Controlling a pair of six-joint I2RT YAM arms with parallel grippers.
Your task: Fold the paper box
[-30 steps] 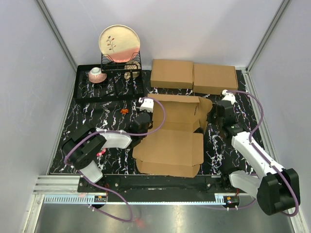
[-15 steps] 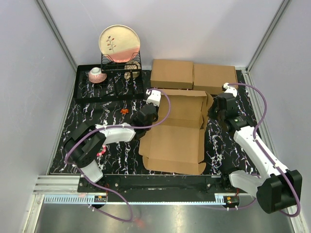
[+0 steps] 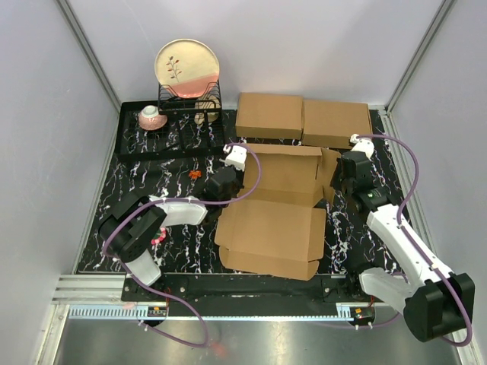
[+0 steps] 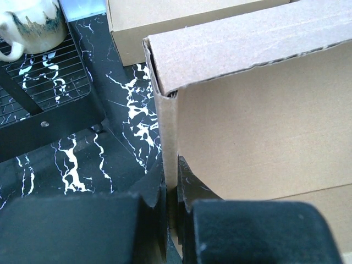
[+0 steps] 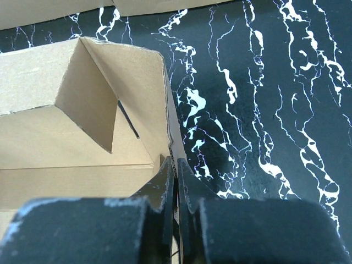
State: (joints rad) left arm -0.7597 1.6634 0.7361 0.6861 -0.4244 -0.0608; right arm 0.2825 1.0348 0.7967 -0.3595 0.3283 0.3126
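**Raise both side walls evenly**

The paper box [image 3: 278, 205] sits in the middle of the black mat [image 3: 152, 175], just in front of the two flat cardboard boxes [image 3: 303, 118]. Its lid panel [image 3: 270, 236] lies flat toward you. Your left gripper [image 4: 170, 190] is pinched narrow on the left side wall [image 4: 168, 132], and your right gripper [image 5: 175, 173] grips the right side wall [image 5: 146, 99] likewise. Lift both walls upright together so the tray does not skew. Pull gently; thin corrugated edges probably buckle.
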